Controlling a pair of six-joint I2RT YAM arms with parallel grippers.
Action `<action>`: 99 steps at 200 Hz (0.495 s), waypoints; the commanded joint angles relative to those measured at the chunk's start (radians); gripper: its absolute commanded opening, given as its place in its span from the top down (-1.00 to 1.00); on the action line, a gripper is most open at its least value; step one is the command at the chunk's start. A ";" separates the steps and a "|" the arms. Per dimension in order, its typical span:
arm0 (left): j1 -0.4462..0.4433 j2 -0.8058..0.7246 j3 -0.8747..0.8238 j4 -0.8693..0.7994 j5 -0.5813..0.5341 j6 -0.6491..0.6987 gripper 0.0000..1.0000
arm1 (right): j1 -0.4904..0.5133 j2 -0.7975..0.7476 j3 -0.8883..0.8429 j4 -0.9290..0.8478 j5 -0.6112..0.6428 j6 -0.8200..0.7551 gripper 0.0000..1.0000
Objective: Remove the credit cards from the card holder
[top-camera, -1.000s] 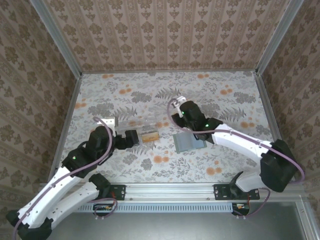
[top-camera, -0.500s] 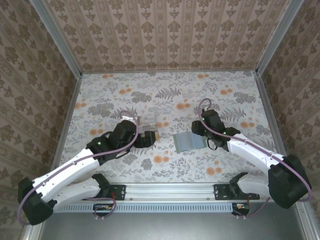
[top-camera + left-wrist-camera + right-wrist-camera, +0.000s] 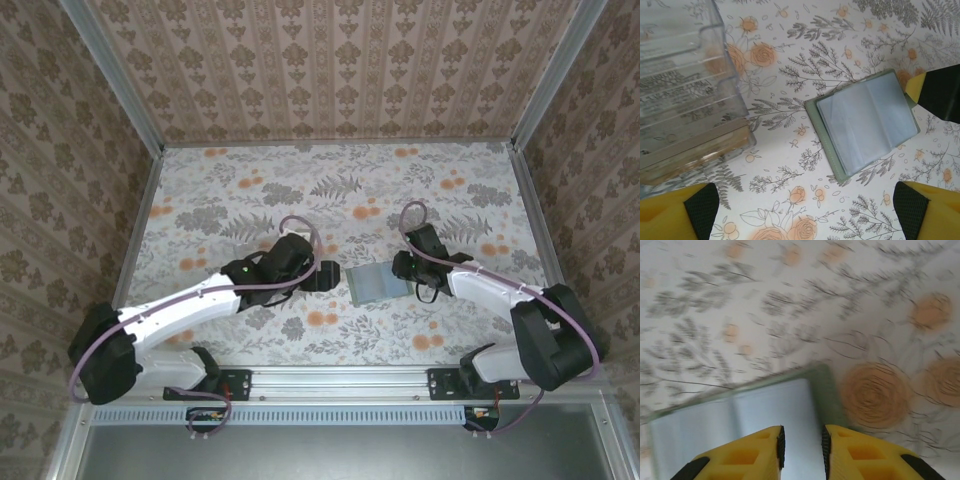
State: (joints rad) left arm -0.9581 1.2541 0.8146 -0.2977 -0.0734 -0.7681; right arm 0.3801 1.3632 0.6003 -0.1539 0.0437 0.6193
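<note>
The card holder point(image 3: 375, 283) lies opened flat on the flowered table, grey-green rim around blue-grey pockets point(image 3: 867, 125). No card shows in its pockets. A tan-orange credit card point(image 3: 695, 150) lies inside the clear plastic case point(image 3: 685, 85). My left gripper point(image 3: 330, 275) hovers just left of the holder, open wide, with bare table between its fingertips point(image 3: 805, 215). My right gripper point(image 3: 405, 268) is at the holder's right edge. Its jaws stand a narrow gap apart over the blue-grey inside point(image 3: 801, 447), nothing between them. One of its fingers point(image 3: 940, 95) shows at that edge.
The clear plastic case stands close to the left of the left gripper, its near corner point(image 3: 747, 140) a short way from the holder. Patterned walls point(image 3: 330, 70) close the table on three sides. A metal rail point(image 3: 340, 380) runs along the near edge.
My left arm swung right, away from the clear case and up to the holder. My right gripper moved from behind the holder to its right edge and its jaws narrowed.
</note>
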 commanded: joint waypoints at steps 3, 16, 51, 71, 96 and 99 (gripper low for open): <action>-0.012 0.038 0.055 0.037 0.025 -0.016 -0.86 | -0.017 0.004 -0.041 0.029 -0.024 0.042 0.38; -0.013 0.060 0.068 0.042 0.020 -0.011 -0.86 | -0.017 0.001 -0.043 0.020 -0.030 0.040 0.35; -0.028 0.126 0.109 0.052 0.024 -0.018 -0.91 | -0.017 -0.018 -0.083 0.029 -0.054 0.066 0.36; -0.040 0.154 0.134 0.044 0.021 -0.019 -0.89 | -0.013 0.001 -0.103 0.052 -0.110 0.090 0.39; -0.042 0.185 0.144 0.052 0.042 -0.024 -0.84 | 0.005 0.020 -0.115 0.076 -0.147 0.122 0.42; -0.043 0.187 0.143 0.052 0.042 -0.023 -0.84 | 0.010 0.020 -0.118 0.080 -0.151 0.125 0.43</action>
State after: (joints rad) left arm -0.9947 1.4197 0.9272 -0.2531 -0.0540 -0.7757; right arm 0.3660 1.3571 0.5194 -0.0658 -0.0200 0.6888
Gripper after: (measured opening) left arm 0.925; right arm 0.292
